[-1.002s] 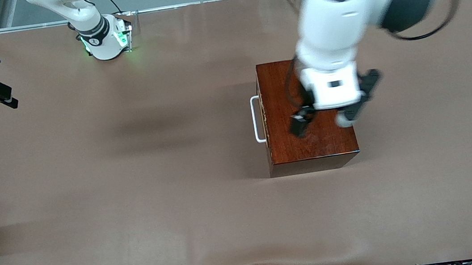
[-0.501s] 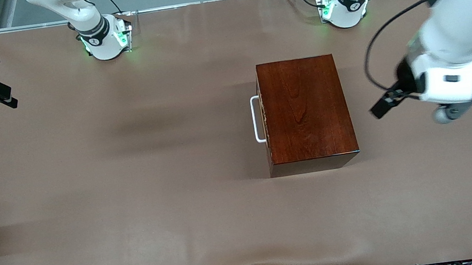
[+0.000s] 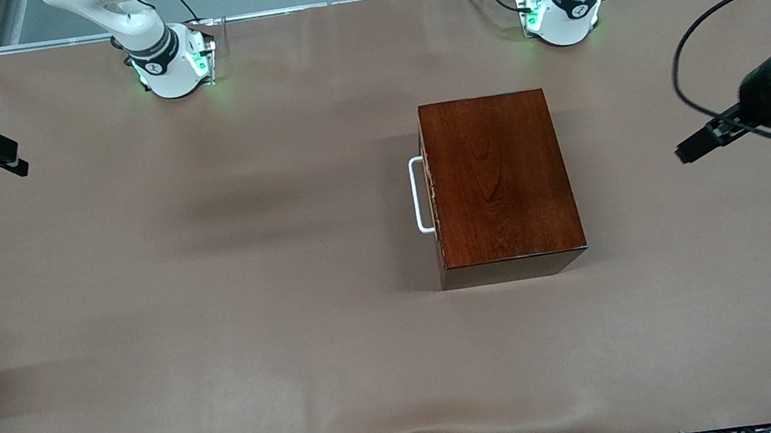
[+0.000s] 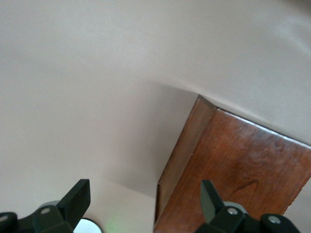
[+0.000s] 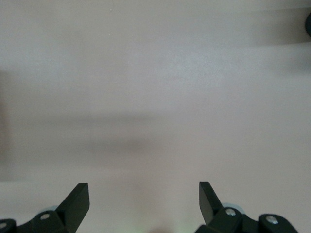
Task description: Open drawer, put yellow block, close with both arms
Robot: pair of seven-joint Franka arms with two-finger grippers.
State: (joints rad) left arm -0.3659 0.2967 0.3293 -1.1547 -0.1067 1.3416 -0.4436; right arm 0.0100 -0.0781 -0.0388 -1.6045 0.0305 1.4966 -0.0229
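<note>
At about nine o'clock in the front view, the right gripper (image 3: pixel 19 167) hangs over the brown worktop (image 3: pixel 219 303) at the right arm's end, well apart from everything else. Its jaws stand released and grasp nothing; the right wrist view shows two black fingertips (image 5: pixel 77 200) spread wide over bare worktop (image 5: pixel 155 97). The right arm waits.

Just past the centre, toward three o'clock, sits the glossy dark-reddish wooden box (image 3: pixel 498 177). Its drawer (image 3: pixel 432 196) is pushed fully in, the front flush with the box, and the white U-shaped handle (image 3: pixel 418 195) points toward the right arm's end of the worktop. The yellow block is nowhere visible in any view.

At three o'clock, at the edge of the view, the left gripper (image 3: pixel 697 147) hangs over the worktop at the left arm's end, well clear of the box. Its jaws are released and empty: the left wrist view shows both fingertips (image 4: pixel 80 199) wide apart, with a corner of the box (image 4: pixel 233 165) beneath them.
</note>
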